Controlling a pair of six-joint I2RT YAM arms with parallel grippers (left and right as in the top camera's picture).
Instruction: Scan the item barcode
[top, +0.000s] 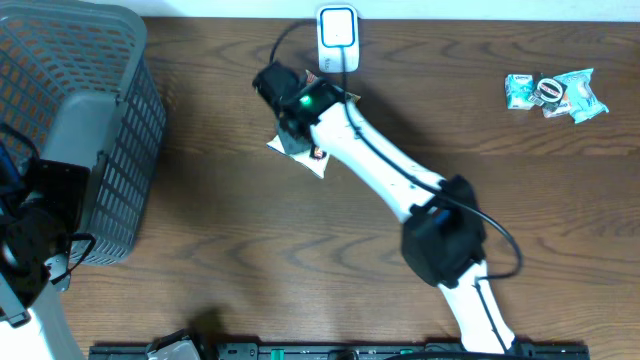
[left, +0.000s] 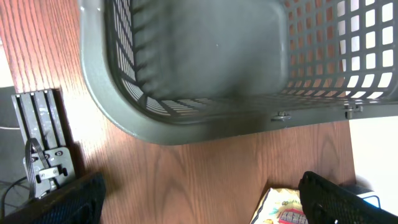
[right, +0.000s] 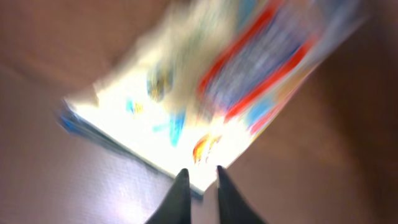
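Note:
The item is a flat snack packet (top: 300, 152), white and yellow with red and blue print, at the middle back of the table. My right gripper (top: 291, 122) is over it. In the right wrist view its two dark fingers (right: 178, 193) stand close together, nearly shut above the packet, and the picture is blurred. Just behind stands a white scanner (top: 338, 35) with a black cable. The left gripper (left: 202, 208) hangs open by the basket, nothing between its fingers; the packet (left: 280, 210) shows beside its right finger. No barcode is visible.
A grey mesh basket (top: 100, 120) fills the back left corner, its rim (left: 155, 127) close to the left gripper. Teal wrapped packets (top: 555, 92) lie at the back right. A black rail (top: 330, 351) runs along the front edge.

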